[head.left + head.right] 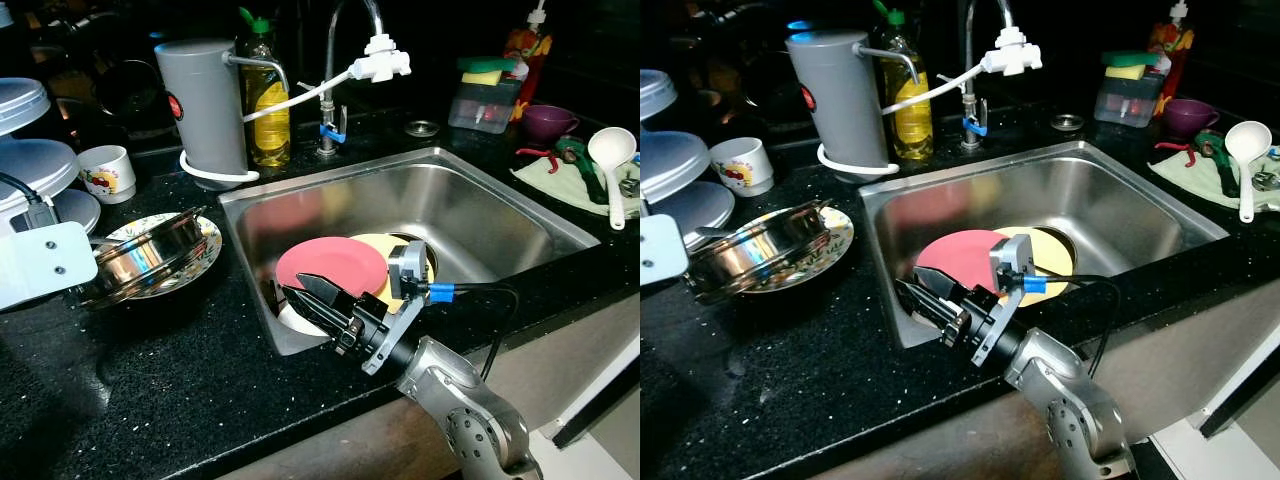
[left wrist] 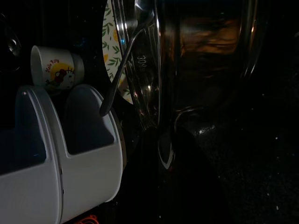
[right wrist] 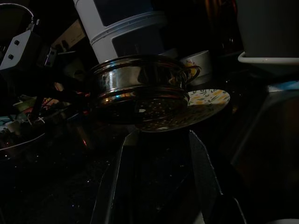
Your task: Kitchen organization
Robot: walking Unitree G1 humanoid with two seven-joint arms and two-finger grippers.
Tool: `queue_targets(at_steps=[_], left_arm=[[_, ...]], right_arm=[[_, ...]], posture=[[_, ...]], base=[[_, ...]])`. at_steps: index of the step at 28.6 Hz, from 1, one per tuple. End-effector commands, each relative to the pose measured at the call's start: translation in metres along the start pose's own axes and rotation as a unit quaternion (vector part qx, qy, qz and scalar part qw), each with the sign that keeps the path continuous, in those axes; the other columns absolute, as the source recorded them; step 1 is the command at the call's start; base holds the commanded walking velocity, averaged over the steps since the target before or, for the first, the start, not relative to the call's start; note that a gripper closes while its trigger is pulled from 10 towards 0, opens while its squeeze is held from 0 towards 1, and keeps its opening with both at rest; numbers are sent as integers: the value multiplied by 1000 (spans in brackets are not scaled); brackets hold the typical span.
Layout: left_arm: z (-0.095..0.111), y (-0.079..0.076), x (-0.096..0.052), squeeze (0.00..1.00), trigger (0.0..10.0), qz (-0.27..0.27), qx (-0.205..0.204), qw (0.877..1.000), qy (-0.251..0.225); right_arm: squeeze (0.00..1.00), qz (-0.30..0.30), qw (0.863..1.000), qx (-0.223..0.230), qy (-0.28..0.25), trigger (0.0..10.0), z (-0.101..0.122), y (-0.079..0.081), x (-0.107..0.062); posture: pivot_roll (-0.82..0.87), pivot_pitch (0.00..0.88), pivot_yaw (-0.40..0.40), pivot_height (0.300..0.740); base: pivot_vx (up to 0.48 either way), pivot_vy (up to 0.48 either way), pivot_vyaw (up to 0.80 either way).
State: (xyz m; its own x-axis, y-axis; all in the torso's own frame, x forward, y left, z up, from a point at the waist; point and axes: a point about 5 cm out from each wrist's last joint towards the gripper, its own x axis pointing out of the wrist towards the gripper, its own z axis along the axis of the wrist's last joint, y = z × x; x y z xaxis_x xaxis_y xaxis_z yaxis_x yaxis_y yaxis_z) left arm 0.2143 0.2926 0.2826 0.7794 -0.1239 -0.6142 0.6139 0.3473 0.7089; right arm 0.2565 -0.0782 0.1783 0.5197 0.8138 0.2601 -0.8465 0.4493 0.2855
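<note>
Right claw: we saw it at the sink's front left corner, reaching leftward over the counter edge, its two black fingers spread apart and holding nothing; in its wrist view both fingers framed the counter with a gap between them.
Left claw: we could see its white wrist block at the far left, beside the steel pan; its fingers were closed on the pan.
Containers: we noted pale stacked ones at the left edge, behind the wrist block.
Cup: white with a cartoon print, it stood on the counter near the containers.
Steel pan: we found it held tilted by the left claw over a floral plate on the black counter, left of the sink, a spoon resting against its rim.
Filter: grey, it stood upright behind the sink's left corner, a white hose leading to the tap.
Oil bottle: yellow, just beside the filter.
Sink: steel; we saw a pink plate overlapping a yellow plate on its floor, the pink one touching the claw's fingers or just behind them.
Sponge box: behind the sink's right corner.
Purple bowl: on the counter to the right.
Ladle: white, lying on a green cloth at the far right.
</note>
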Motion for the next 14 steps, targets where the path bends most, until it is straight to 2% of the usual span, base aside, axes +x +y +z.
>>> queue_targets(at_steps=[1,2,3,5,6,14], left_arm=[[-7,-14,10,0,3647,-68,-12,998,14],[-6,-13,10,0,9333,-65,-10,998,13],[-6,-13,10,475,10000,-67,-11,998,8],[-5,-14,10,475,10000,-70,-13,997,6],[-5,-15,10,1000,10000,-72,-12,997,6],[-2,-15,11,1000,10000,-64,-5,998,2]], right_arm=[[0,-2,1000,4,2,10000,-1,-1,1],[0,-3,1000,4,2,10000,-1,-1,1],[0,-3,1000,4,2,10000,-1,-1,1],[0,-3,1000,4,2,10000,-1,-1,1],[0,-3,1000,4,3,10000,-1,-1,1],[0,-3,1000,4,4,10000,-1,0,0]], posture=[[5,0,-15,740],[5,0,-15,740],[6,0,-15,740],[5,0,-15,740],[5,0,-15,740],[4,0,-19,740]], base=[[0,0,0],[0,0,0],[0,0,0],[0,0,0],[0,0,0],[0,0,0]])
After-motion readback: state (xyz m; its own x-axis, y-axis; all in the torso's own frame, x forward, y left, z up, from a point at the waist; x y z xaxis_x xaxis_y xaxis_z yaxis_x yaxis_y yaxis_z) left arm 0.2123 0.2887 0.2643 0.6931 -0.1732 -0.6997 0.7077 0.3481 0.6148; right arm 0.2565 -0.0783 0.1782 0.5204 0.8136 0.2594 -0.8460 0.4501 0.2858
